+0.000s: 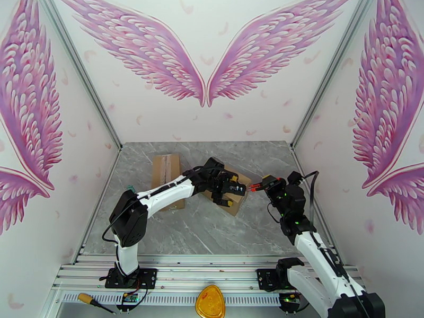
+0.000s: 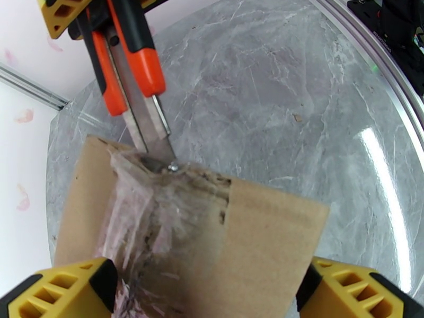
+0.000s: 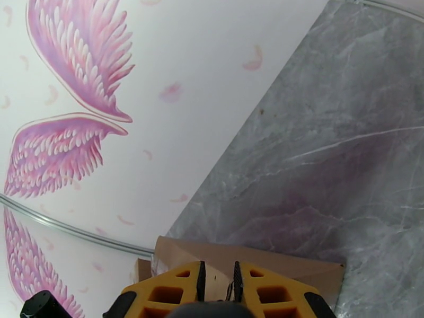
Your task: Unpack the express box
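The express box is brown cardboard with a clear taped seam, lying at mid-table. My left gripper straddles it from above. In the left wrist view its yellow fingers press against both sides of the box. My right gripper is shut on an orange-and-black utility knife. The knife comes in from the upper left, and its blade tip rests on the crumpled tape at the box's far edge. In the right wrist view the gripper sits just above the box.
A second flat cardboard box lies at the back left of the grey marble table. Wall panels with metal frames close in three sides. A yellow-handled screwdriver and a yellow object lie on the front rail.
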